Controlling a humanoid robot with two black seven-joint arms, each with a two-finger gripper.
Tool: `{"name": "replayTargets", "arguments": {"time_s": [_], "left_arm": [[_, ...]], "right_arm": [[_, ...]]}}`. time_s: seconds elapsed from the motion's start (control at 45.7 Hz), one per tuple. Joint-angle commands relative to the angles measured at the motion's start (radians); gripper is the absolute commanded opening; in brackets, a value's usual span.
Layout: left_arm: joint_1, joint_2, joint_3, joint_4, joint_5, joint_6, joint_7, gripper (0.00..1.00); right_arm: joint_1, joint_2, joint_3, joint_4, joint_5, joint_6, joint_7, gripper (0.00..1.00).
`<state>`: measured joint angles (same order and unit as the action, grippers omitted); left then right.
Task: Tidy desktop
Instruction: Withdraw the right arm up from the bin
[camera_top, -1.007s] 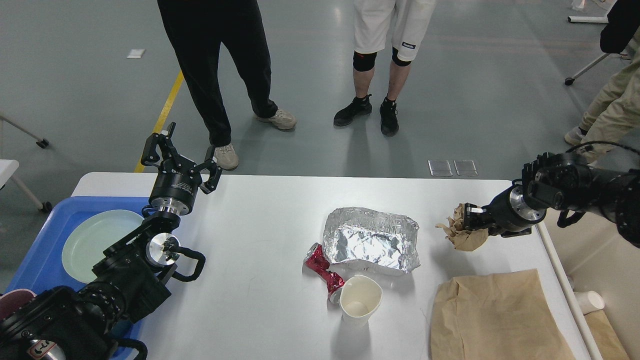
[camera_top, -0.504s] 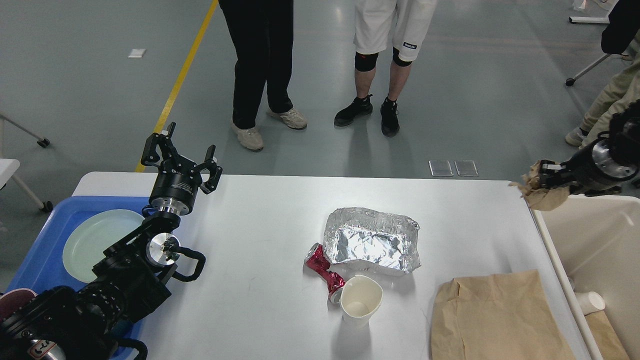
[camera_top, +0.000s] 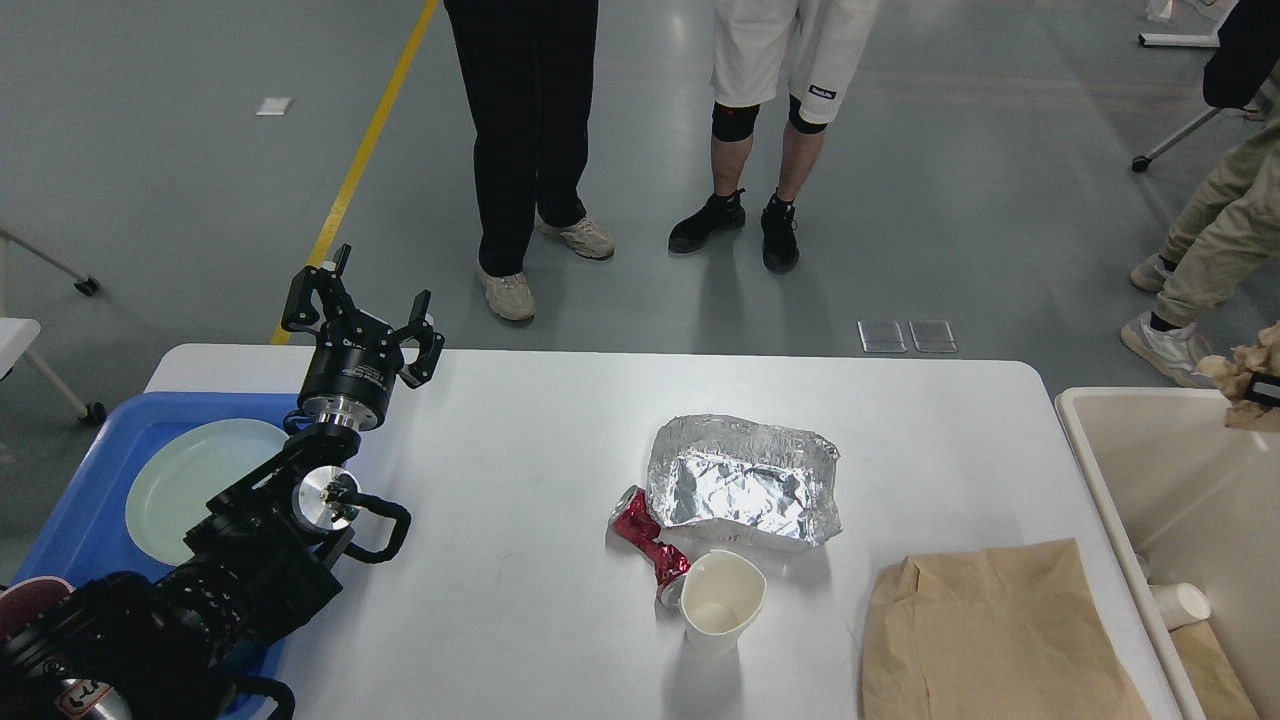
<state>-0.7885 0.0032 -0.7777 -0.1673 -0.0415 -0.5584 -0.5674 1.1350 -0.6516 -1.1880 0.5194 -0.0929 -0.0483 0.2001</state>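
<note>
Two black arms belong to the rig, but only the left one shows clearly: its gripper is held level at ten o'clock over the far left edge of the desktop, fingers spread apart and grasping nothing. At three o'clock, at the frame's edge, a crumpled brown paper wad hangs above the beige bin; a sliver of the right gripper is beside it, and I cannot tell whether it is clenched. The desktop fills the middle of the view. On it, near centre, sits a foil tray, with a crushed red can and a white paper cup at six o'clock of it. A flat brown paper bag lies at five o'clock. A blue tray holding a pale plate sits at nine o'clock.
</note>
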Motion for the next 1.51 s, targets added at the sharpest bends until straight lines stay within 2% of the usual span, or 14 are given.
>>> {"name": "replayTargets", "arguments": {"time_s": [0.0, 0.219, 0.438, 0.46, 0.525, 0.569, 0.613, 0.854, 0.985, 1.095, 1.138, 1.226, 1.379, 1.489], "left_arm": [[0.0, 0.0, 0.0, 0.0, 0.0, 0.0, 0.001, 0.97], [0.0, 0.0, 0.0, 0.0, 0.0, 0.0, 0.0, 0.97], [0.0, 0.001, 0.0, 0.0, 0.0, 0.0, 0.0, 0.97], [0.0, 0.0, 0.0, 0.0, 0.0, 0.0, 0.0, 0.97], [0.0, 0.0, 0.0, 0.0, 0.0, 0.0, 0.0, 0.97], [0.0, 0.0, 0.0, 0.0, 0.0, 0.0, 0.0, 0.97], [0.0, 0.001, 0.002, 0.0, 0.0, 0.0, 0.0, 0.97], [0.0, 0.0, 0.0, 0.0, 0.0, 0.0, 0.0, 0.97], [0.0, 0.0, 0.0, 0.0, 0.0, 0.0, 0.0, 0.97], [0.0, 0.0, 0.0, 0.0, 0.0, 0.0, 0.0, 0.97], [0.0, 0.0, 0.0, 0.0, 0.0, 0.0, 0.0, 0.97], [0.0, 0.0, 0.0, 0.0, 0.0, 0.0, 0.0, 0.97], [0.0, 0.0, 0.0, 0.0, 0.0, 0.0, 0.0, 0.97], [0.0, 0.001, 0.0, 0.0, 0.0, 0.0, 0.001, 0.97]], "right_arm": [[-0.162, 0.0, 0.146, -0.077, 0.03, -0.074, 0.002, 0.0], [-0.402, 0.081, 0.412, -0.266, 0.094, -0.09, 0.005, 0.0], [-0.486, 0.125, 0.478, -0.322, 0.094, -0.088, 0.005, 0.0], [-0.488, 0.119, 0.476, -0.322, 0.094, -0.088, 0.004, 0.14], [-0.491, 0.115, 0.47, -0.322, 0.094, -0.09, 0.004, 0.47], [-0.492, 0.113, 0.469, -0.322, 0.094, -0.09, 0.004, 0.59], [-0.492, 0.112, 0.467, -0.322, 0.094, -0.09, 0.004, 0.65], [-0.495, 0.092, 0.462, -0.322, 0.091, -0.09, 0.002, 0.71], [-0.494, 0.083, 0.462, -0.323, 0.091, -0.09, 0.004, 0.82], [-0.492, 0.076, 0.459, -0.322, 0.091, -0.09, 0.004, 0.83], [-0.491, 0.076, 0.459, -0.32, 0.091, -0.088, 0.004, 0.86], [-0.479, 0.075, 0.456, -0.318, 0.09, -0.085, 0.004, 1.0], [-0.452, 0.061, 0.447, -0.312, 0.09, -0.081, 0.004, 1.0], [-0.387, 0.03, 0.364, -0.266, 0.084, -0.059, 0.004, 1.0]]}}
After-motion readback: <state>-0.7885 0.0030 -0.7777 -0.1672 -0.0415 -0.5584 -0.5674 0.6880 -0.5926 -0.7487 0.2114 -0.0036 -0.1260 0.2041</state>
